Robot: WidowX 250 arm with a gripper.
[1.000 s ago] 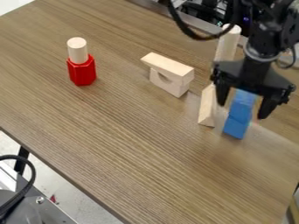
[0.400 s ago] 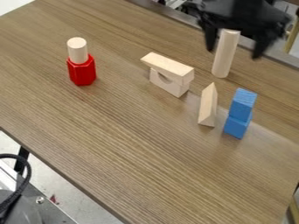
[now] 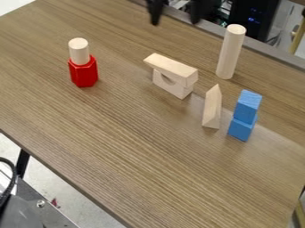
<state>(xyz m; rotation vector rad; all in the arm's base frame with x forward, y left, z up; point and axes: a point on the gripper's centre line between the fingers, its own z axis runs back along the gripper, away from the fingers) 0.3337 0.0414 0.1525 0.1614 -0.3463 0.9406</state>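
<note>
Near edge, lower left: grey metal equipment with a black cable, beyond the rim of the brown wood-grain tabletop.

On the tabletop, right side: two blue wooden cubes, stacked upright, lower cube nearest, upper cube directly on it, turned slightly out of line. Just left of the pair, a pale wooden triangular prism, its pointed end toward the far side.

Farther, about mid-table: pale wooden block with a curved notch; a longer pale wooden block with a slanted end lies across its top, overhanging to the left.

Left side: red six-sided block, upright, carrying a short pale wooden cylinder.

Farther right: tall pale wooden cylinder, standing on end, well behind the prism. It appears nearest to the gripper.

Far edge: black two-finger gripper at top of view, left of the tall cylinder and apart from it. Released, two fingers parted, pointing down. Behind, right: black box with small blue lights.
</note>
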